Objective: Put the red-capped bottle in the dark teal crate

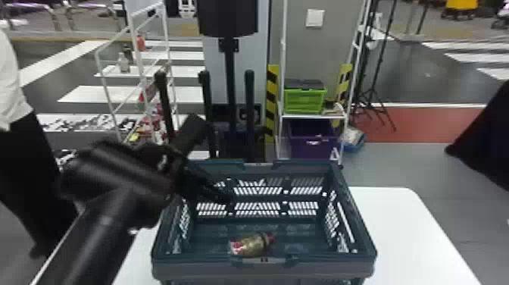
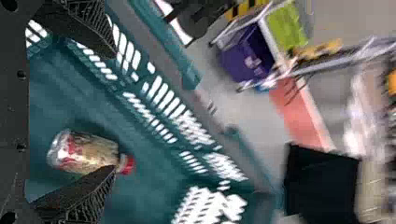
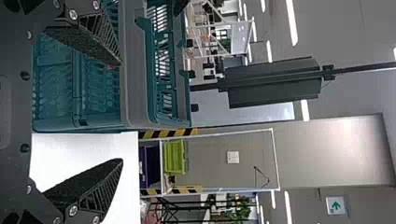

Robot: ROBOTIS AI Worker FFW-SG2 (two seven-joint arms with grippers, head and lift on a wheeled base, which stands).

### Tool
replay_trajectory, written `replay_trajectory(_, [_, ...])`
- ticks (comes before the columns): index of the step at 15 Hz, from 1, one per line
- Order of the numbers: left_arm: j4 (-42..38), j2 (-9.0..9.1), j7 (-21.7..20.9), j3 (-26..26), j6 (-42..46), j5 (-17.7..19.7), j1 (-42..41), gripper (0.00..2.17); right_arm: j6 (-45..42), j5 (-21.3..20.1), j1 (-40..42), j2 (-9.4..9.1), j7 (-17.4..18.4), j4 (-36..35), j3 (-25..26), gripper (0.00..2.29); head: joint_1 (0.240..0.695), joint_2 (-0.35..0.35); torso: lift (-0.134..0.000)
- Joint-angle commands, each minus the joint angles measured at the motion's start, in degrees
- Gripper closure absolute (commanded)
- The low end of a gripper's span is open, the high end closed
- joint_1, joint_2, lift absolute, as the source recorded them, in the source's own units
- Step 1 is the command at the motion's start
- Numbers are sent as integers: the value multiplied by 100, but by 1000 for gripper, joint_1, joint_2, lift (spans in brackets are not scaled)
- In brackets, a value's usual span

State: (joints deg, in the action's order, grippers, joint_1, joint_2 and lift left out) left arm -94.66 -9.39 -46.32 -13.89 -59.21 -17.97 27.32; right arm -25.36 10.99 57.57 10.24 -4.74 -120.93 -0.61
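My left gripper is over the crate's back left part, fingers spread apart. The dark teal crate stands on the white table, and the red-capped bottle lies on its side on the crate floor near the front wall, cap toward the right. Seen from the left wrist, the open left gripper holds nothing; one fingertip overlaps the bottle near its cap, contact unclear. In the right wrist view my right gripper is open and has nothing between its fingers, with the crate beyond it.
The white table extends to the crate's right. Behind it stand a white rack with a green crate and a purple bin, and a white wire shelf to the left. A person is at the left edge.
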Motion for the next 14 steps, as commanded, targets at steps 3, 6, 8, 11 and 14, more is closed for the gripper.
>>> replay_trajectory(3, [-2013, 7, 572, 1653, -17, 1006, -1642, 39, 1, 0, 17, 13, 0, -10, 8, 154, 499, 0, 0])
replay_trajectory(6, [-3270, 262, 1380, 2584, 1513, 1683, -3365, 46, 19, -9, -9, 40, 0, -1, 8, 154, 499, 0, 0])
replay_trajectory(8, [-3718, 517, 1776, 2954, 2585, 2096, -4437, 60, 89, -18, -53, 48, 0, 25, 8, 154, 499, 0, 0])
replay_trajectory(11, [-3656, 649, 2531, 2971, 4466, 2351, -5852, 66, 177, -26, -106, 66, 0, 43, -27, 154, 499, 0, 0])
replay_trajectory(14, [-2901, 954, 2989, 2778, 6593, 2342, -6740, 73, 265, -35, -141, 75, 0, 17, -45, 154, 499, 0, 0])
